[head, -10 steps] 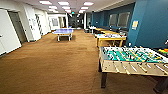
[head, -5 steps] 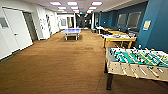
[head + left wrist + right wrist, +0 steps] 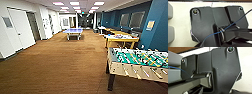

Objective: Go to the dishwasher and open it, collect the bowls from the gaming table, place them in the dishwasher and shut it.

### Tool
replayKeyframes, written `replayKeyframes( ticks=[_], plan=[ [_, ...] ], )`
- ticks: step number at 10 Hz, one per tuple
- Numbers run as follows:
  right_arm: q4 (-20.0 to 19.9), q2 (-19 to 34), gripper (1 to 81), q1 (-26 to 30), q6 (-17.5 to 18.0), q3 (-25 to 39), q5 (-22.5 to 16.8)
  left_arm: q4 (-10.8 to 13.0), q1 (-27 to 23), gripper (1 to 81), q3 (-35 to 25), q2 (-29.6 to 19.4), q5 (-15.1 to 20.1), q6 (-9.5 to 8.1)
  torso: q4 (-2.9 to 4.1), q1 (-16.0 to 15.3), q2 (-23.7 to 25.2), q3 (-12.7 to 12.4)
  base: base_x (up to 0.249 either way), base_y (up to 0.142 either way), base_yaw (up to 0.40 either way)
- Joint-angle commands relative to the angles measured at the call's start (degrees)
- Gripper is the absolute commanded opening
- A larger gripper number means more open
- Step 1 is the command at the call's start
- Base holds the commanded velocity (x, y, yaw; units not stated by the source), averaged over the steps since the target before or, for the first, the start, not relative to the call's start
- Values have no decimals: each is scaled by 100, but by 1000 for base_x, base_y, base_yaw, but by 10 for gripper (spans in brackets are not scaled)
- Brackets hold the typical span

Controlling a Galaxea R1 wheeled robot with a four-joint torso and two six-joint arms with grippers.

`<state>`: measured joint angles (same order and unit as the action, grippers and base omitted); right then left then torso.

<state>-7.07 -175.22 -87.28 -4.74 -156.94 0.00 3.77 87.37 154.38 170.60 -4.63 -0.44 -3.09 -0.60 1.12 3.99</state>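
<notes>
Football table (image 3: pixel 138 63) near right, gaming table (image 3: pixel 121 38) behind it, ping-pong table (image 3: pixel 73 31) beyond.

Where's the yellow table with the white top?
In the head view, the gaming table stands on the right by the blue wall, just beyond the foosball table.

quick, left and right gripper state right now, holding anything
Left gripper: cannot be told; the left wrist view does not make its fingers out.
Right gripper: cannot be told, for the same reason in the right wrist view.

Brown carpeted floor (image 3: pixel 62 65), foosball table (image 3: pixel 137 63) near right, yellow-sided gaming table (image 3: pixel 121 38) beyond, blue ping-pong table (image 3: pixel 73 31) far back
</notes>
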Motion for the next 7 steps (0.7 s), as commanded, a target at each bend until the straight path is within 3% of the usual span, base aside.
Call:
replayKeyframes(
  ticks=[1,3,7],
  plan=[
    [48,-7,811,242,-27,7,-360,10,-242,811,-4,-51,287,-9,0,0,0,0,0,0,0],
    [48,2,811,242,-27,7,-360,1,-251,811,-4,-51,287,-35,0,2,0,0,0,-46,-50],
    [48,-7,811,233,-26,7,-360,1,-251,811,-4,-34,287,-53,0,2,0,0,0,0,0]
  ],
)
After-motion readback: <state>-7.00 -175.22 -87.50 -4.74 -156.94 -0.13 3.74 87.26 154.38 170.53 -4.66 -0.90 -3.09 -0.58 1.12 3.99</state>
